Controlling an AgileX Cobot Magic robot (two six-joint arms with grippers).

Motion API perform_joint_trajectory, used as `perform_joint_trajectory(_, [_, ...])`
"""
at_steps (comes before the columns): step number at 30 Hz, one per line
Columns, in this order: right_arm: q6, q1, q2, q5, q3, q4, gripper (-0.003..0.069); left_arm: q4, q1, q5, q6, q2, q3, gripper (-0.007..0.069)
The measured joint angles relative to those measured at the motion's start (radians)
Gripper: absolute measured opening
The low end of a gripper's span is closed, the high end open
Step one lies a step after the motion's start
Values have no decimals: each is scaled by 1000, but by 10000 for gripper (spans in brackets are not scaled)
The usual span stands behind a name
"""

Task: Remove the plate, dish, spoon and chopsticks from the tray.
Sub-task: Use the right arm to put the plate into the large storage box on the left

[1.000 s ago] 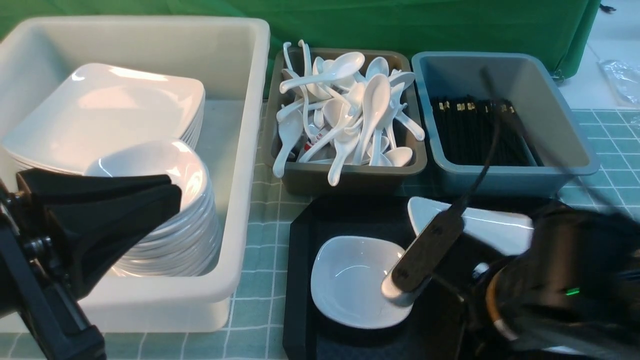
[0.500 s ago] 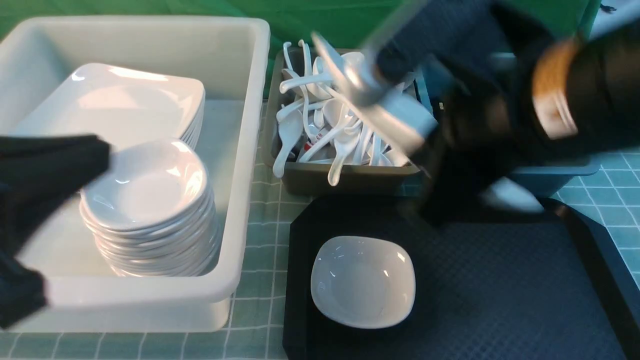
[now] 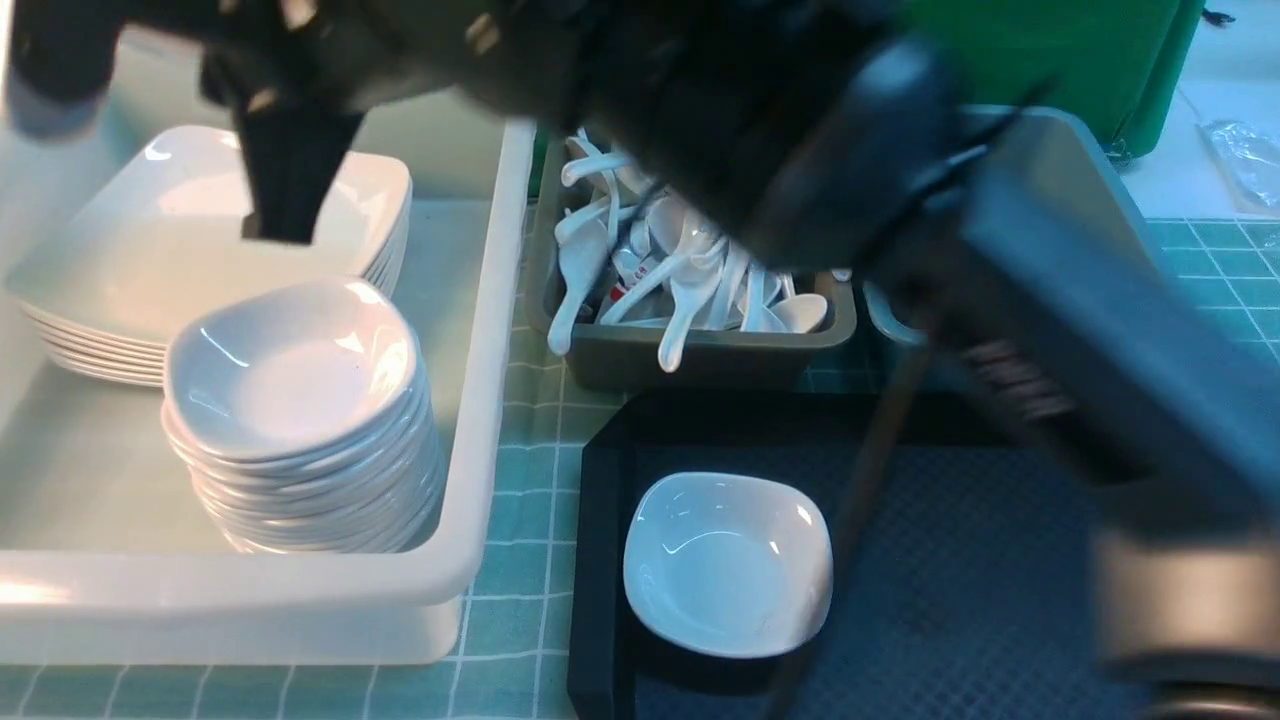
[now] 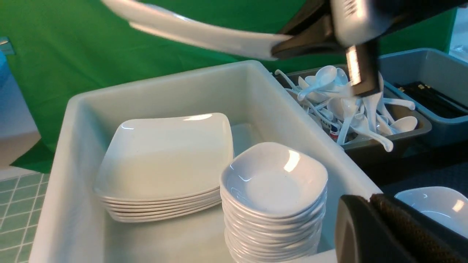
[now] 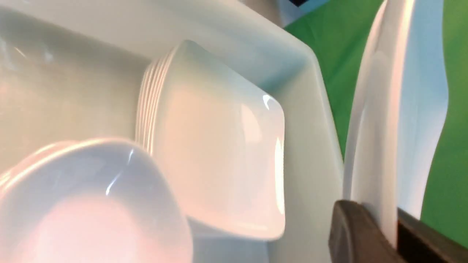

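The plate [image 4: 204, 33] hangs in the air above the white tub, and my right gripper [image 4: 289, 47] is shut on its rim. In the right wrist view the plate [image 5: 387, 120] stands edge-on between the right gripper's [image 5: 384, 226] two fingers. My blurred right arm [image 3: 700, 100] crosses the front view toward the far left. The dish [image 3: 728, 562] sits upright on the black tray [image 3: 1000, 600], near its left rim. My left gripper [image 4: 369, 199] is shut and empty, high above the table near the tub, with the dish [image 4: 438, 206] just past it. Spoons and chopsticks are in view in the bins behind the tray.
The white tub [image 3: 480, 400] holds a stack of large white crockery [image 3: 150, 260] and a stack of small bowls [image 3: 290, 370]. Behind the tray stand a brown bin [image 3: 700, 355] heaped with white cutlery and a blue-grey bin [image 4: 431, 73] with black sticks.
My right arm has lifted the plate off the tray and swung it left, over the tub. The left gripper has moved out of the front view. The dish has not moved.
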Motion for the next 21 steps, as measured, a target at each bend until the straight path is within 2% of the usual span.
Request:
perform_joint_trajectory(3, [-21,-9,126,-43,-84,14,55,2,0,39,-2,-33,0,17])
perform_joint_trajectory(9, [-56,-62,250,-137,-106,89,55,-32,0,92,16,-44,-1,17])
perform_joint_trajectory(17, [-81,-109,295,-141,-108,125,55,-79,0,90,48,-44,-1,17])
perform_joint_trajectory(21, [-136,-106,301,-149,-110,199,55,-80,0,90,51,-44,-1,17])
